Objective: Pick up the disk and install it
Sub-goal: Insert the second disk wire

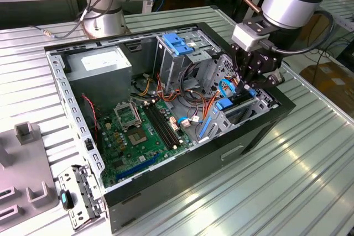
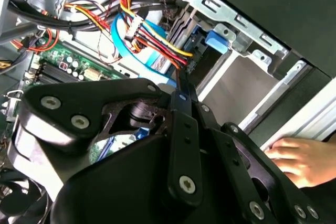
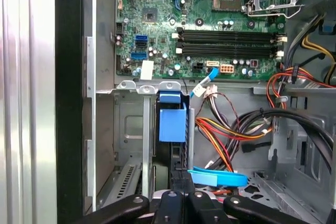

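**Fingers at the disk's edge, at the top of the drive bay**

In the exterior view the arm reaches in from the upper right, and the gripper (image 1: 247, 84) is at the top of the open computer case (image 1: 265, 131), at the bay on the right of the frame. The case lies on the ribbed metal worktop (image 1: 276, 192), with the green motherboard (image 1: 138, 136) at centre.

In the first wrist view the disk (image 3: 172, 124) stands edge-on in the bay with its blue side rail facing the camera. It sits straight ahead of the gripper (image 3: 181, 192), and its edge runs right down to the tips. The fingers (image 2: 184, 124) are drawn together into a narrow point. Whether they nip the disk's edge or only bear against it, I cannot tell.

A light-blue flat cable (image 3: 218, 177) curls just beside the tips. In the second wrist view a person's hand (image 2: 296, 158) rests at the worktop's edge, clear of the case.
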Tool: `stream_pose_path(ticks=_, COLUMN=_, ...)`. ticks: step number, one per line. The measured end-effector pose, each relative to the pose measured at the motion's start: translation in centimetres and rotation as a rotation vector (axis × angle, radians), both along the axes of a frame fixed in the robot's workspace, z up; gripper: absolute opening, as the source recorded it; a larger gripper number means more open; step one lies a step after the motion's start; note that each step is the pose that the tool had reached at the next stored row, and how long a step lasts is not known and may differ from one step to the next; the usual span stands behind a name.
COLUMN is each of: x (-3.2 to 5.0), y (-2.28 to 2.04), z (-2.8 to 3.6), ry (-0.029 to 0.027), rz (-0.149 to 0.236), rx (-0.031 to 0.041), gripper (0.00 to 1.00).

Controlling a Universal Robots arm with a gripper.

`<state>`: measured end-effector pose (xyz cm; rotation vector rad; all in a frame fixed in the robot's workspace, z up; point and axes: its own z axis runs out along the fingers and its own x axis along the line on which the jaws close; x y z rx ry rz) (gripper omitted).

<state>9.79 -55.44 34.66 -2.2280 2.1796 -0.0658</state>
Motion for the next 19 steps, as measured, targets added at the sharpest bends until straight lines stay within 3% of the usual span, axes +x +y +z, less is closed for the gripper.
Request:
stream_pose_path(ticks=4, x=0.01, y=0.01, z=-0.15, ry=-0.0001, rz=0.000, rx=0.0022, gripper=0.11)
stream_pose_path(ticks=7, x=0.00, y=0.00, z=0.64, ry=0.0000, rz=0.000, rx=0.0021, gripper=0.11)
stream_pose_path(ticks=19, x=0.00, y=0.00, z=0.75, ry=0.0000, rz=0.000, rx=0.0022, gripper=0.11)
